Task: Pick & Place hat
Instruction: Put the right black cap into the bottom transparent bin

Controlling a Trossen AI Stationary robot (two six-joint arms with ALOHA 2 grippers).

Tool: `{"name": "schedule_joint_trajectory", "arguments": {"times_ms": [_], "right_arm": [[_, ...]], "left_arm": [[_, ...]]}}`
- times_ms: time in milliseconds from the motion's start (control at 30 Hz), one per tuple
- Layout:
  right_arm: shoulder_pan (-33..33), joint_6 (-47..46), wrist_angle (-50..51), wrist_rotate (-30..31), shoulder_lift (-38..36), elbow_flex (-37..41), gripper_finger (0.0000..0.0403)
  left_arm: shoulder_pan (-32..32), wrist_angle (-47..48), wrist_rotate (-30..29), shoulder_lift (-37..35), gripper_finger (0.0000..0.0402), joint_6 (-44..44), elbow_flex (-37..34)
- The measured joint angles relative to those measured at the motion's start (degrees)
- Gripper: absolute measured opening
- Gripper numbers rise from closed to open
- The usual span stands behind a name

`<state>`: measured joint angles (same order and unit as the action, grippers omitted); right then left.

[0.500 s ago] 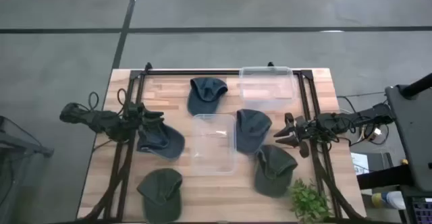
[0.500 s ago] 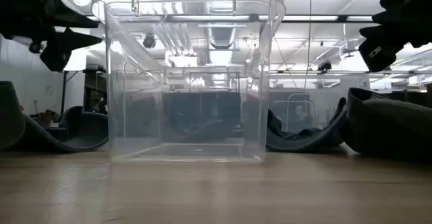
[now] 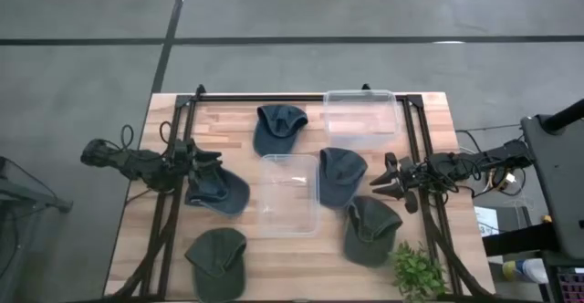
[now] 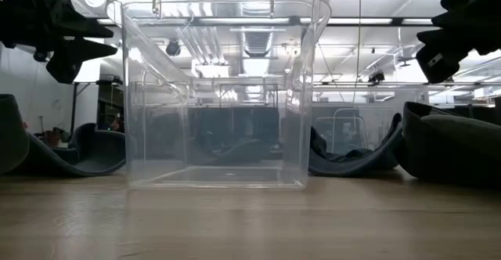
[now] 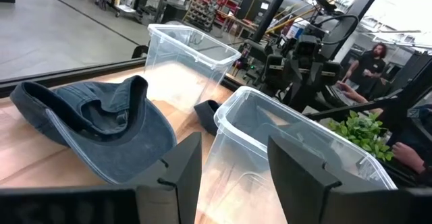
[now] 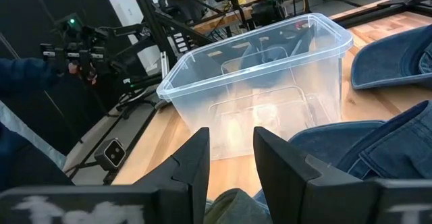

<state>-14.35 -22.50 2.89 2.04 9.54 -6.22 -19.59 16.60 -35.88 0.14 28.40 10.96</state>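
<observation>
Table [image 3: 228, 120] is light wood with a plank-stripe grain. Both bins, the middle one [image 3: 289, 193] and the back one [image 3: 360, 111], are clear plastic. Hats are all dark: slate blue by the left arm [image 3: 219, 191], blue-grey at the back [image 3: 278, 128] and centre, grey-green ones at front left [image 3: 217, 259] and front right [image 3: 370, 230]. Green leafy plant [image 3: 417, 272] in the corner. Arms [image 3: 128, 161] are black, floor [image 3: 82, 57] plain grey with dark lines.
</observation>
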Motion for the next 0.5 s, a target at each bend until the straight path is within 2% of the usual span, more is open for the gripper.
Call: {"name": "schedule_joint_trajectory", "arguments": {"times_ms": [367,500], "right_arm": [[0.0,-3.8,-0.2,-0.5,0.0,-0.1,0.0107],[0.0,-4.2,3.6,-2.1,0.9,-3.4,0.0106]], "left_arm": [[0.0,0.0,0.0,0.0,0.0162,0.1,0.0],[0.0,0.0,0.0,0.0,0.0162,0.1,0.0]]}}
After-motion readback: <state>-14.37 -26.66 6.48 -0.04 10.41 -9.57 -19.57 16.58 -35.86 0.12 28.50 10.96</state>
